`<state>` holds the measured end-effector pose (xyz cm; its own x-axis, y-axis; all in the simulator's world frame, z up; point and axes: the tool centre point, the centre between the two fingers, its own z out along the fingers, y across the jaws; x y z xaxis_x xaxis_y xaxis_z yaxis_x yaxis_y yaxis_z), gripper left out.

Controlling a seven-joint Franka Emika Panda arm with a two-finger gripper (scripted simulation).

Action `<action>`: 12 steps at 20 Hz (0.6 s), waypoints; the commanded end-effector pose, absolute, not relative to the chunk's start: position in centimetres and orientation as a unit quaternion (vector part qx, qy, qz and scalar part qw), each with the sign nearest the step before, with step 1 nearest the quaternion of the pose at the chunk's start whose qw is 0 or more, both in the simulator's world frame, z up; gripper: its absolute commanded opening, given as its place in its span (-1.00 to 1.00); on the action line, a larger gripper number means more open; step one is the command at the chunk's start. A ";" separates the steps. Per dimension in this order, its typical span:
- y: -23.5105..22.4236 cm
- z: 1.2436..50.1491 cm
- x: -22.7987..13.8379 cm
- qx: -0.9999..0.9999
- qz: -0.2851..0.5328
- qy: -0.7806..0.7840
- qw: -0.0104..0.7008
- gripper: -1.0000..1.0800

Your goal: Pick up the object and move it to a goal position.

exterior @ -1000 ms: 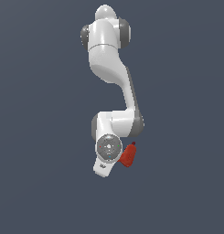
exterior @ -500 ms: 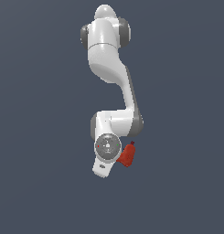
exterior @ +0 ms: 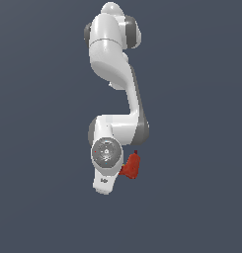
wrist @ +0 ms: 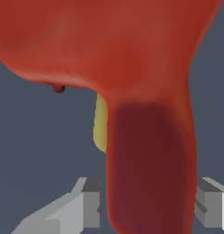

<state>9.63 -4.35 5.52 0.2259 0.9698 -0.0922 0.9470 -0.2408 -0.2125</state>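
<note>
The red-orange drill-like object (exterior: 131, 165) shows beside the white hand in the exterior view, on that view's right. In the wrist view it fills most of the picture: a broad red body (wrist: 109, 41), a darker handle running down between the fingers, and a yellowish patch (wrist: 100, 123) beside the handle. My gripper (wrist: 147, 205) is shut on the handle, with one grey finger (wrist: 88, 201) on each side touching it. The object hangs in the air with the hand. Its dark tip shows in the exterior view.
The white arm (exterior: 112, 64) hangs down from the top of the exterior view, its wrist flange (exterior: 106, 154) facing the camera. Around it is only plain dark grey background; no table or goal marker shows.
A little differs. The arm and the held object shift slightly left and up in the exterior view over the last second.
</note>
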 end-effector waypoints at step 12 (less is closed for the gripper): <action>-9.4 12.1 13.9 -0.690 0.050 -0.721 0.016 -1.00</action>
<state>13.31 -8.91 11.08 -0.0149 0.9987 -0.0493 0.9936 0.0093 -0.1124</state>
